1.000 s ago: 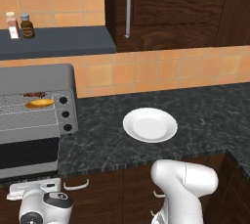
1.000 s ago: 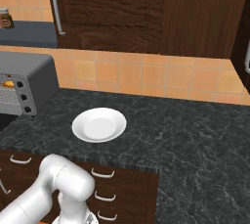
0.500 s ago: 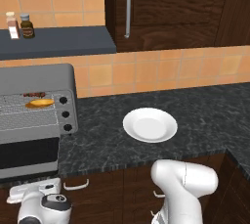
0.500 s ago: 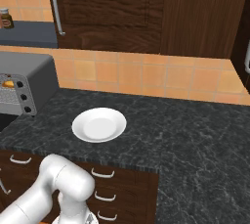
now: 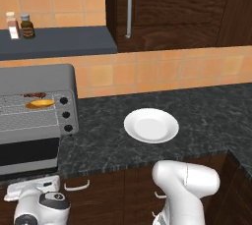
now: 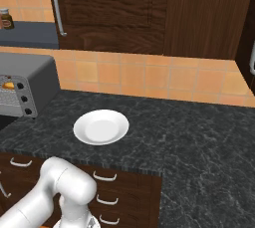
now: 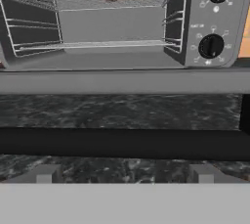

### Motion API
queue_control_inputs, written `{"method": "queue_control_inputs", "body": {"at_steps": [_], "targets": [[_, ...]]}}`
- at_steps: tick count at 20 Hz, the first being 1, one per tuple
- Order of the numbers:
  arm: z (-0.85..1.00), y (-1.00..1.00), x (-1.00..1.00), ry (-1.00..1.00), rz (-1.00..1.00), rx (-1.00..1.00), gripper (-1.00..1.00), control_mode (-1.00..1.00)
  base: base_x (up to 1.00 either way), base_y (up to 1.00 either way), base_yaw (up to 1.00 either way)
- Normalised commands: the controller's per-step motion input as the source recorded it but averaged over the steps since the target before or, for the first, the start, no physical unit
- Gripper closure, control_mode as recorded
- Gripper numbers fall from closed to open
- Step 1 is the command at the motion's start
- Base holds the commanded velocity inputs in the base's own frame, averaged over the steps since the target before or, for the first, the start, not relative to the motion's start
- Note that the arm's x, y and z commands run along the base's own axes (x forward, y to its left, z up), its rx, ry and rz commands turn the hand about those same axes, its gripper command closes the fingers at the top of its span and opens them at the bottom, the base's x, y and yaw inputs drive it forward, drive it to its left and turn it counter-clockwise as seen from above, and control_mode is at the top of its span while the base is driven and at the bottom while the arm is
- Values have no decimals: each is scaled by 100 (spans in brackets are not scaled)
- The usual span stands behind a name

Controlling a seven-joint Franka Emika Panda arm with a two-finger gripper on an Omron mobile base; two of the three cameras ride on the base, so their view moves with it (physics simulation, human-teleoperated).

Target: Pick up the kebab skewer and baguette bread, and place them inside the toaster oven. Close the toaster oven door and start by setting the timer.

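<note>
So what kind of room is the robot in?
A kitchen, it looks like. There's a toaster oven and a white plate on a dark stone counter, with wooden cupboards above.

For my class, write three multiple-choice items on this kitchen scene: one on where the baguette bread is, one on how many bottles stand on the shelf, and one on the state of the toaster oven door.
1. Where is the baguette bread?
A. on the white plate
B. on the rack in the toaster oven
C. on the shelf

2. How many bottles stand on the shelf?
A. two
B. four
C. none

3. The toaster oven door is:
A. shut
B. removed
C. folded down open

Key: 1 B, the loaf lies on the wire rack inside the toaster oven. 2 A, two stand side by side. 3 C, the rack is exposed and the panel hangs forward.
</note>
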Motion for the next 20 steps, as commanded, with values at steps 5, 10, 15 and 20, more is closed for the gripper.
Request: {"method": "queue_control_inputs", "body": {"at_steps": [5, 10, 15, 20], "targets": [[29, 0, 19, 0, 0, 0, -100, -100, 0, 0, 0], [32, 0, 30, 0, 0, 0, -100, -100, 0, 0, 0], [41, 0, 30, 0, 0, 0, -100, -100, 0, 0, 0], [45, 0, 37, 0, 0, 0, -100, -100, 0, 0, 0]]}}
